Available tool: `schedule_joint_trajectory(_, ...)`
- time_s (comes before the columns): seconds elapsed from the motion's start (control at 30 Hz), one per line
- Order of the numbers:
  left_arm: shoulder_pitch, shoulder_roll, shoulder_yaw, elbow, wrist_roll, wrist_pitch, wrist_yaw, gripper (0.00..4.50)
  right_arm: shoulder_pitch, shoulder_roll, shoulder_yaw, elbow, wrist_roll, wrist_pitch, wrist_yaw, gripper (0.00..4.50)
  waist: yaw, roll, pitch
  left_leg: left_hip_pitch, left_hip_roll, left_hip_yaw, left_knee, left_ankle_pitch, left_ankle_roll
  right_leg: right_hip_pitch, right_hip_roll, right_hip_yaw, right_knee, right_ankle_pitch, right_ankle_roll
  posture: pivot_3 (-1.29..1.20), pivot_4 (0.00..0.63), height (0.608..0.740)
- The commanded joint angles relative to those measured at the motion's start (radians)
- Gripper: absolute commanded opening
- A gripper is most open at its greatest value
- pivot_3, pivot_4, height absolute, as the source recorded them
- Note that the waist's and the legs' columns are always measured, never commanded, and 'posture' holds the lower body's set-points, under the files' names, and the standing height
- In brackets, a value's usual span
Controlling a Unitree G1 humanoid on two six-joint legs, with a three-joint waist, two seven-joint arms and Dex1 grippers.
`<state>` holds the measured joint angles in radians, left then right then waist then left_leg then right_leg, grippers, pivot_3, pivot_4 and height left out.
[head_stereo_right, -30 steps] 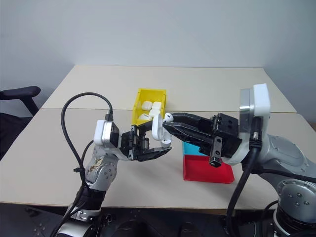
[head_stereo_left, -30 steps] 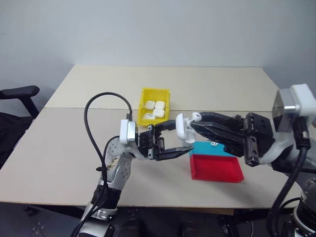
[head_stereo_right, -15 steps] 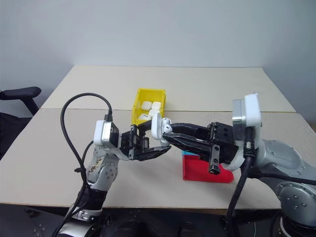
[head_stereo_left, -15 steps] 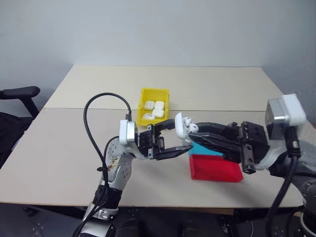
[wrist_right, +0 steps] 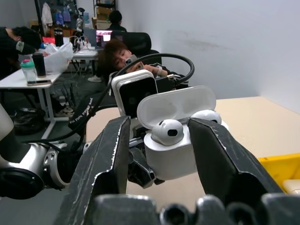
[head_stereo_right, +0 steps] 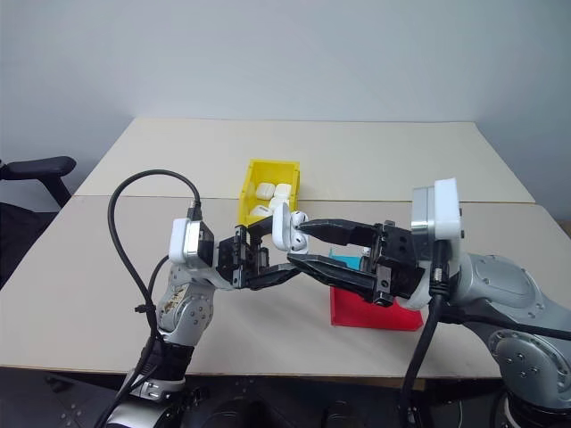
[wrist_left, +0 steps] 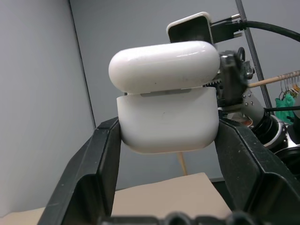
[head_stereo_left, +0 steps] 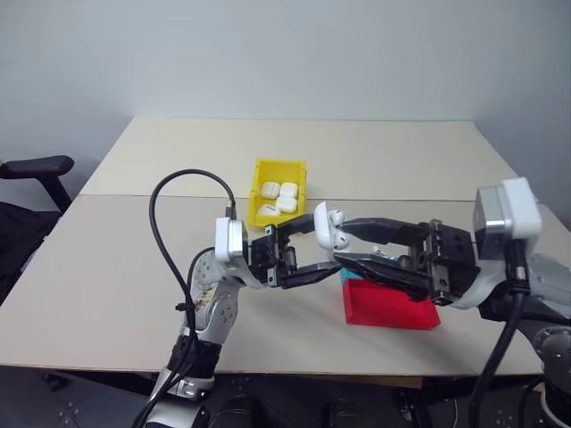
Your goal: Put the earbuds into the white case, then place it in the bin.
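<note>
Pale beige and wide, the surface point(head_stereo_left: 116, 267) stretches back to a plain grey wall. From the head views, the left end effector point(head_stereo_left: 314, 250) pinches the white case point(head_stereo_left: 323, 229) between its black fingers, holding it up above the surface with the lid flipped open. The right end effector point(head_stereo_left: 343, 242) reaches in from the right with its fingers spread, one above and one below the case, and the earbuds point(head_stereo_left: 336, 216) sit at the case's open top. Farther back and a little left stands the yellow bin point(head_stereo_left: 278, 193), with several other white cases point(head_stereo_left: 285, 197) lying in it. Below the right arm lies a red tray point(head_stereo_left: 391, 305), with a teal tray point(head_stereo_right: 343, 261) just behind it. At the far left edge is a black office chair point(head_stereo_left: 31, 168).

From the left wrist view, the case point(wrist_left: 167, 112) is clamped at its lower half between the two fingers, its lid wide open.

From the right wrist view, the spread fingers point(wrist_right: 105, 159) flank the open case point(wrist_right: 176, 140), and two earbuds point(wrist_right: 165, 131) rest in their sockets. Behind it, a person sits at a desk in the background.
</note>
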<state>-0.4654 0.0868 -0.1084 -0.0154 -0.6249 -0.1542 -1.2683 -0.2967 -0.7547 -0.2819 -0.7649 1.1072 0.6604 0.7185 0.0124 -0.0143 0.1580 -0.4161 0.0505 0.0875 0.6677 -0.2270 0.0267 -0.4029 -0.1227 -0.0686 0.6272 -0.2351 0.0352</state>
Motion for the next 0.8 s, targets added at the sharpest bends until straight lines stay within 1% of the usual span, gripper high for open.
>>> schedule_joint_trajectory(0.03, -0.011, -0.002, 0.005, -0.013, 0.000, -0.020, 0.002, 2.74, 0.009, -0.018, -0.022, -0.009, -0.006, -0.038, 0.021, 2.21, 0.000, 0.000, 0.000, 0.000, 0.000, 0.000, 0.000, 0.000, 0.000, 0.000, 0.000, 0.000, 0.000, 0.000, 0.000, 0.00, 0.150, 0.740)
schedule_joint_trajectory(0.23, -0.023, 0.013, 0.008, 0.028, 0.023, -0.034, -0.004, 2.74, 0.018, -0.070, -0.102, 0.034, -0.004, -0.072, 0.093, 2.21, 0.001, 0.000, 0.000, 0.000, 0.000, 0.000, 0.000, 0.000, 0.000, 0.000, 0.000, 0.000, 0.000, 0.000, 0.000, 0.00, 0.150, 0.740)
schedule_joint_trajectory(0.33, -0.037, 0.030, -0.004, 0.075, 0.069, -0.047, -0.001, 2.74, -0.061, -0.119, -0.105, 0.096, 0.012, -0.060, 0.125, 2.21, -0.001, 0.000, 0.000, 0.000, 0.000, 0.000, 0.000, 0.000, 0.000, 0.000, 0.000, 0.000, 0.000, 0.000, 0.000, 0.00, 0.150, 0.740)
schedule_joint_trajectory(0.4, -0.058, 0.038, -0.011, 0.124, 0.097, -0.066, -0.020, 2.74, -0.160, -0.155, -0.058, 0.154, 0.034, -0.012, 0.122, 2.21, -0.003, 0.000, 0.000, 0.001, 0.000, 0.000, 0.000, 0.000, 0.000, 0.000, 0.000, 0.000, 0.000, 0.000, 0.000, 0.00, 0.150, 0.740)
schedule_joint_trajectory(0.43, -0.076, 0.029, -0.014, 0.160, 0.113, -0.091, -0.027, 2.74, -0.211, -0.173, -0.017, 0.174, 0.019, 0.007, 0.132, 1.83, -0.003, 0.000, 0.000, 0.001, 0.000, 0.000, 0.000, 0.000, 0.000, 0.000, 0.000, 0.000, 0.001, 0.000, 0.000, 0.00, 0.150, 0.740)
schedule_joint_trajectory(0.47, -0.089, 0.021, -0.015, 0.187, 0.123, -0.112, -0.031, 2.74, -0.245, -0.184, 0.013, 0.186, 0.006, 0.018, 0.141, 1.63, -0.002, 0.000, 0.000, 0.001, 0.000, 0.000, 0.000, 0.000, 0.000, 0.000, 0.000, 0.000, 0.001, 0.000, 0.000, 0.00, 0.150, 0.740)
schedule_joint_trajectory(0.5, -0.103, 0.012, -0.018, 0.206, 0.138, -0.127, -0.023, 2.74, -0.285, -0.186, 0.053, 0.191, -0.015, 0.024, 0.147, 1.29, -0.001, 0.000, 0.000, 0.001, 0.000, 0.000, 0.000, 0.000, 0.000, -0.001, 0.000, 0.000, 0.001, 0.000, 0.000, 0.00, 0.150, 0.740)
schedule_joint_trajectory(0.6, -0.132, -0.010, -0.025, 0.251, 0.177, -0.175, -0.003, 2.74, -0.359, -0.178, 0.128, 0.203, -0.051, 0.037, 0.154, 0.16, -0.001, 0.000, 0.000, 0.000, 0.000, 0.000, 0.000, 0.000, 0.001, -0.001, 0.000, 0.000, -0.001, 0.000, 0.000, 0.00, 0.150, 0.740)
schedule_joint_trajectory(0.67, -0.152, -0.034, -0.025, 0.292, 0.198, -0.225, 0.004, 2.74, -0.397, -0.171, 0.169, 0.203, -0.087, 0.038, 0.153, 0.08, 0.001, 0.000, 0.000, -0.002, 0.000, 0.001, 0.000, -0.001, 0.001, -0.001, -0.001, 0.000, -0.001, 0.000, 0.000, 0.00, 0.150, 0.740)
schedule_joint_trajectory(0.8, -0.159, -0.034, -0.023, 0.305, 0.206, -0.252, 0.003, 2.74, -0.434, -0.166, 0.245, 0.194, -0.175, 0.052, 0.134, 0.08, 0.002, 0.000, 0.000, -0.004, 0.000, 0.001, 0.002, -0.001, 0.002, -0.002, -0.001, -0.001, -0.001, 0.000, 0.001, 0.00, 0.150, 0.740)
